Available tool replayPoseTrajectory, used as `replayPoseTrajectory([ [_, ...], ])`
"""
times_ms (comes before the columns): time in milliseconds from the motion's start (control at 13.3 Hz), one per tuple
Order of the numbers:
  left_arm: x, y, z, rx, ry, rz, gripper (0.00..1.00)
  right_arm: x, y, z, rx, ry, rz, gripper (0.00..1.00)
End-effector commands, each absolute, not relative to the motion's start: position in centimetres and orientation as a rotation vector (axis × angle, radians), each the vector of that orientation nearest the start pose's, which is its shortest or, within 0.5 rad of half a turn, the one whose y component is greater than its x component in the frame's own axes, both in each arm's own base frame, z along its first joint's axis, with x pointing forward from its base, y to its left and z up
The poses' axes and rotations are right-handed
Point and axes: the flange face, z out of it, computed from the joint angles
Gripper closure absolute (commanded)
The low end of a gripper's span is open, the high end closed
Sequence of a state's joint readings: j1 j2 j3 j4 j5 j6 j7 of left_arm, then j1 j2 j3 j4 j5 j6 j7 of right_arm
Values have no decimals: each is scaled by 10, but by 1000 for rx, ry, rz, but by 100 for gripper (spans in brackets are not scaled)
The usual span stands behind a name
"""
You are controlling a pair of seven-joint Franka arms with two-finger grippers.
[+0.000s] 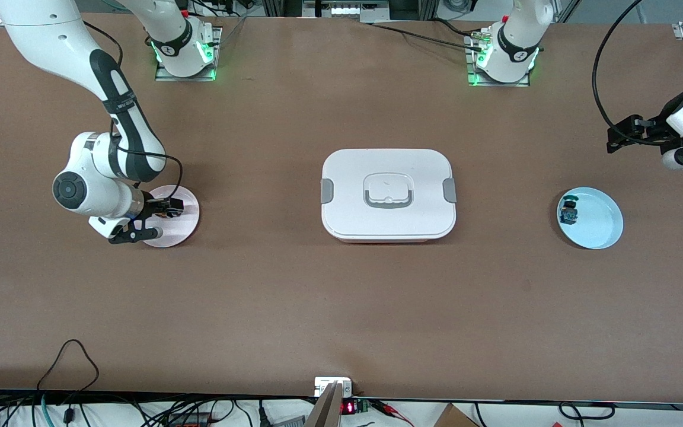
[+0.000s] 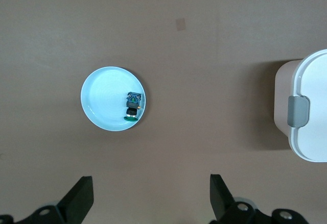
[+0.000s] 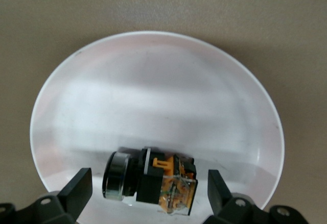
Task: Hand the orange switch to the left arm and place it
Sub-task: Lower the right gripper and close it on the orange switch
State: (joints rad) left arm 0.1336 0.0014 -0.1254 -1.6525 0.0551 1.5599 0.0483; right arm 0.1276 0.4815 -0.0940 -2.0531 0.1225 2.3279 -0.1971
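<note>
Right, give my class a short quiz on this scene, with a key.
1. True or false: the left gripper hangs open over bare table near the blue plate.
2. The open right gripper is over: A the pink plate holding the orange switch, B the blue plate, C bare table.
3. What stands on the table between the two plates?
Key: 1 true; 2 A; 3 the box.

Two arms, two small plates, pink (image 1: 184, 204) and blue (image 1: 599, 222), each with one switch, and one white box (image 1: 388, 194).
</note>
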Motion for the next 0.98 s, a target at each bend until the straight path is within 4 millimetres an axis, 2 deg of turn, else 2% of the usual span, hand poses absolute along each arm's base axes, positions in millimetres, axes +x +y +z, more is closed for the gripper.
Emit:
replayPoseTrajectory([
  [0,546,10,590,-3102,56,145,0,563,22,183,-3051,-207,308,0],
  [526,546,9,590,-3099,61,142,0,556,21,176,-3046,-201,343,0],
  [601,547,11,590,-3094,73,133,0,556,21,176,-3046,-203,343,5],
  [676,548,10,591,-3092,76,126,0,556,21,177,-3045,-206,343,16],
  [826,548,8,591,-3092,81,128,0,557,19,177,-3046,-195,342,45],
  [901,548,8,591,-3092,81,128,0,557,18,177,-3046,-194,345,56],
])
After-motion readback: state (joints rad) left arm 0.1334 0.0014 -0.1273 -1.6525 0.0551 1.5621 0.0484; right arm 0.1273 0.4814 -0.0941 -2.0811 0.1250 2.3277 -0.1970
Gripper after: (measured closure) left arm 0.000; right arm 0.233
